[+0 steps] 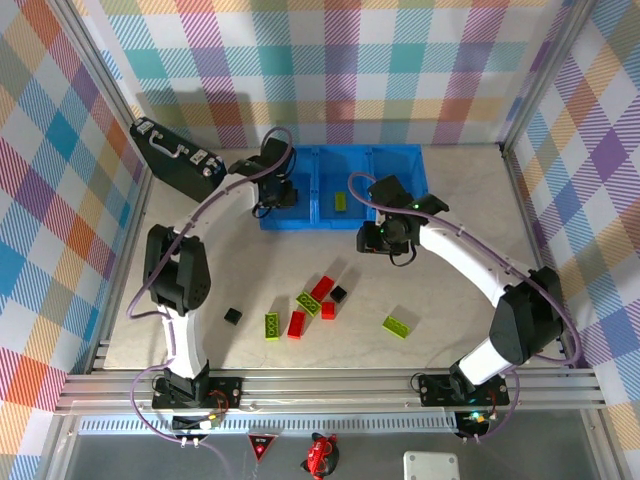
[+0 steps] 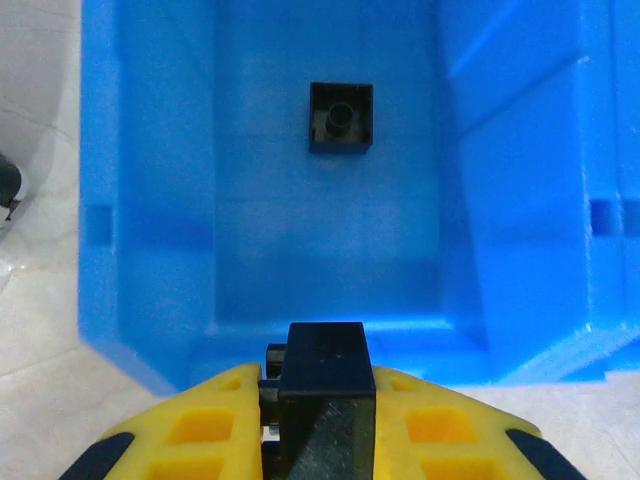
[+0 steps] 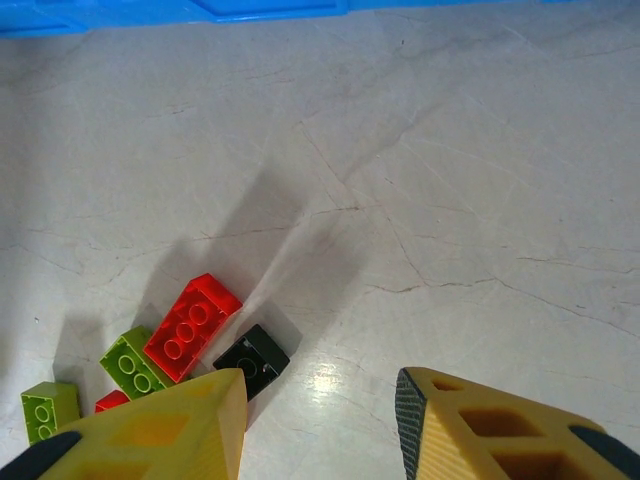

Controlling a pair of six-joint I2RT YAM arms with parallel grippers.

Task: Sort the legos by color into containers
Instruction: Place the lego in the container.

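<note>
The blue tray (image 1: 385, 165) stands at the back of the table, and its three compartments are the containers. My left gripper (image 1: 272, 195) hangs over the near wall of the left compartment (image 2: 150, 200), shut on a black lego (image 2: 325, 360). Another black lego (image 2: 341, 117) lies on that compartment's floor. A green lego (image 1: 341, 201) lies in the middle compartment. My right gripper (image 1: 385, 238) is open with nothing between its fingers, above bare table just in front of the tray. Below it lie a black lego (image 3: 252, 360), a red lego (image 3: 192, 325) and a green lego (image 3: 135, 360).
Several loose red, green and black legos are scattered across the table's front middle, with one black (image 1: 233, 316) at the left and one green (image 1: 397, 326) at the right. A black case (image 1: 175, 155) lies at the back left, beside the tray.
</note>
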